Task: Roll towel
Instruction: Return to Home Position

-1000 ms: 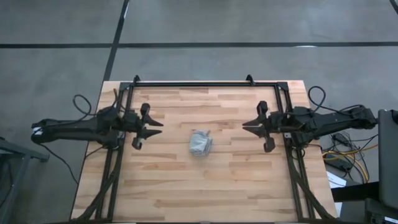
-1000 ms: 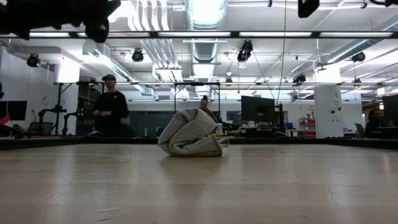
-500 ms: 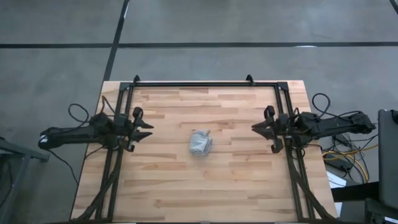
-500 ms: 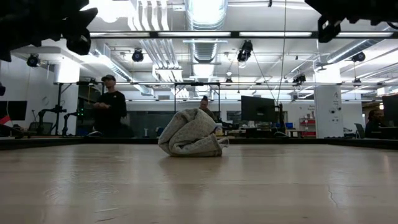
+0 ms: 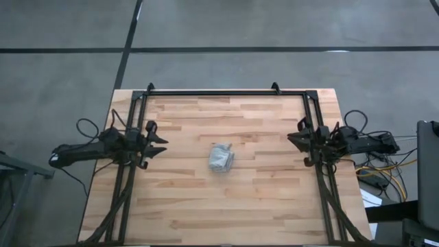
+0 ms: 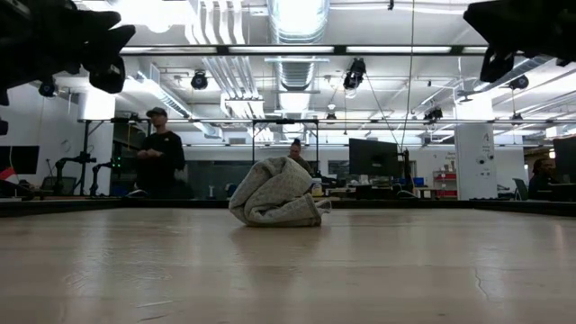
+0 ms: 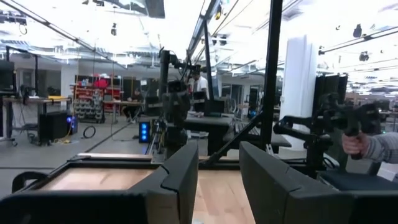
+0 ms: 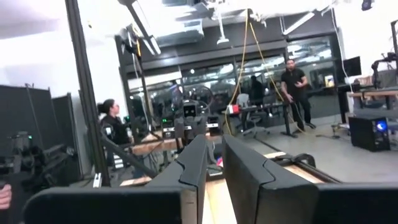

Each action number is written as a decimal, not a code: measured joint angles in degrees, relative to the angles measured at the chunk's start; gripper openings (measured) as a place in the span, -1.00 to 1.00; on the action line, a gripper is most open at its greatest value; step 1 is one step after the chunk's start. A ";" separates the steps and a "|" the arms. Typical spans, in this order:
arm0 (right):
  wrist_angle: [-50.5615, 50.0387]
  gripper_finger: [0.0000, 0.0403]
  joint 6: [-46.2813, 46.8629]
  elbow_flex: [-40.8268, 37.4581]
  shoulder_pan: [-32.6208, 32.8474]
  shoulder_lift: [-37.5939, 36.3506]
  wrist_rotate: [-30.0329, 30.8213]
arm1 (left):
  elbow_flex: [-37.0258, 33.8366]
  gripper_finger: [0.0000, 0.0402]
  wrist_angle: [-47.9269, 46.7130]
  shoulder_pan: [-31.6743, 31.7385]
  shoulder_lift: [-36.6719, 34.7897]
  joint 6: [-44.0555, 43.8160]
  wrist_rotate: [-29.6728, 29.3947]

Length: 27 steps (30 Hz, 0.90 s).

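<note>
Looking down, we see the small grey-blue soft cloth towel [image 5: 220, 158] bunched in a loose roll mid-way across the light wooden plank worktop [image 5: 206, 206]; the left gripper [image 5: 159, 144] hovers by its left edge, the right gripper [image 5: 296, 140] by its right edge, both with fingers narrowly parted

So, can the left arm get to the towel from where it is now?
Probably yes. The left gripper, open, sits at the left side of the table, and only bare wood lies between it and the towel. The right gripper waits opposite.
</note>
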 joint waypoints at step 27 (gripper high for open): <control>-9.24 -0.75 6.61 -3.47 -0.03 -1.10 2.36 | -0.09 -0.39 -12.03 0.02 -1.76 -2.90 -1.17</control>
